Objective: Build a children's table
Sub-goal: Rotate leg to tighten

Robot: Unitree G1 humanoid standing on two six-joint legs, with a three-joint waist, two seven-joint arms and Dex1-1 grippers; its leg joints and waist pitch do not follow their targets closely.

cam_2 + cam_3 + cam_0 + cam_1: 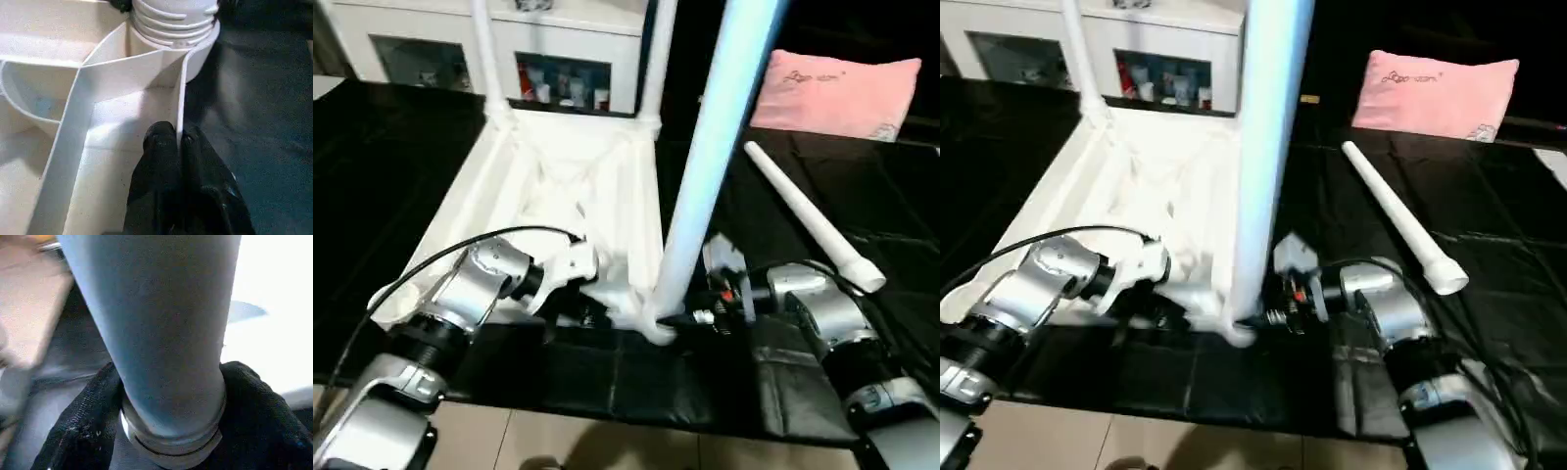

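Left eye view: tabletop lying underside up on the black mat, ribs showing. Two legs standing in the far corner sockets, one at 11 o'clock, one at 12 o'clock. A third leg rising tilted from the near corner socket at 6 o'clock. A fourth leg lying loose on the mat at 3 o'clock, well apart from the tabletop. Pink pillow at 1 o'clock, white cabinet beyond the tabletop.

Right eye view: right gripper reaching in from 4 o'clock to the base of the near leg.

Left wrist view: left gripper pinching a thin upright wall of the tabletop, one black finger each side, pressed nearly together; the threaded foot of the leg seated in the socket just beyond.

Right wrist view: black fingers spread around the leg's lower end, apparently touching both sides, just above its ringed collar.
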